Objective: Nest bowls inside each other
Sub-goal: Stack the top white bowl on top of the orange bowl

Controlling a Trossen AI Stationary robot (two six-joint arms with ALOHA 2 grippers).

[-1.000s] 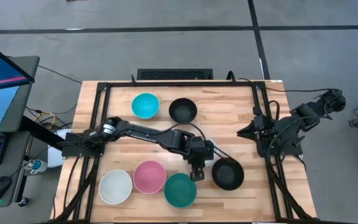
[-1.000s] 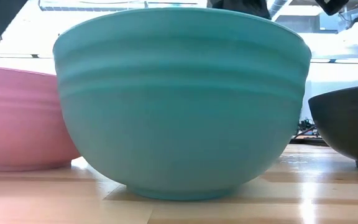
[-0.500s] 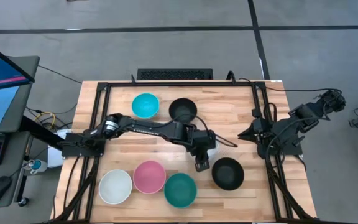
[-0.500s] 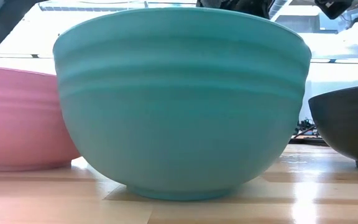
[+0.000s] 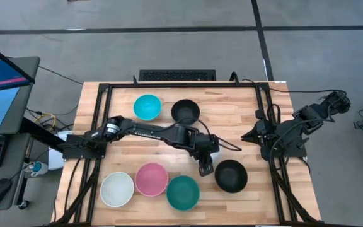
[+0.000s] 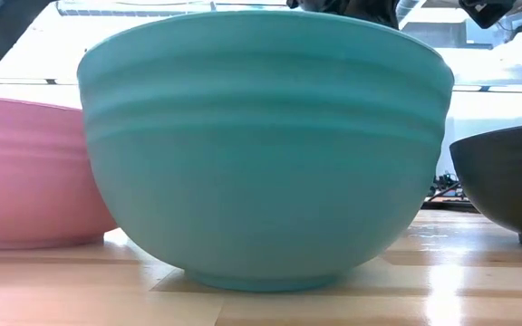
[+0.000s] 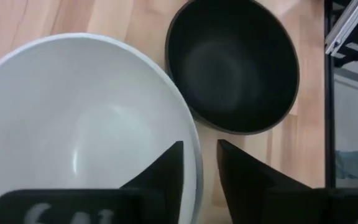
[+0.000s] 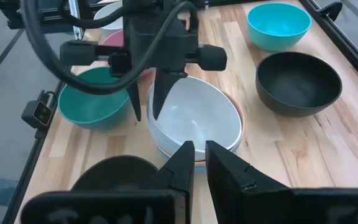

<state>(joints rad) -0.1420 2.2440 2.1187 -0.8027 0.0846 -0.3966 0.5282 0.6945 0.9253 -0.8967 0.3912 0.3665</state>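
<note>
My left gripper (image 7: 201, 168) reaches to the table's middle (image 5: 205, 167) and is closing on the top white bowl (image 8: 194, 118) of a short stack; the rims of the lower bowls (image 8: 240, 132) show beneath it. The arm hides this stack in the high view. Standing singly on their bases are a cyan bowl (image 5: 147, 107), a black bowl (image 5: 185, 111), a second white bowl (image 5: 117, 189), a pink bowl (image 5: 151, 179), a dark teal bowl (image 5: 183, 192) and another black bowl (image 5: 231, 175). My right gripper (image 5: 247, 133) waits part open at the right edge. My left gripper is closing on the white bowl's rim (image 7: 194, 155) on the side toward the teal bowl. One finger (image 8: 159, 93) is inside the bowl and one (image 8: 134, 96) outside, coming from above and pointing down. The bowl sits tilted in the stack, its side at the gripper higher.
A black frame rail (image 5: 169, 85) runs around the work area. The near bowls crowd the low view: teal bowl (image 6: 261, 145), pink bowl (image 6: 34, 172), black bowl (image 6: 506, 181). Bare wood (image 5: 232, 120) lies between the stack and my right arm.
My left gripper has moved a little toward the far and right edges, away from the gap between the teal and black bowls, and its forearm has swung toward the far edge. In the last half second it has barely moved.
</note>
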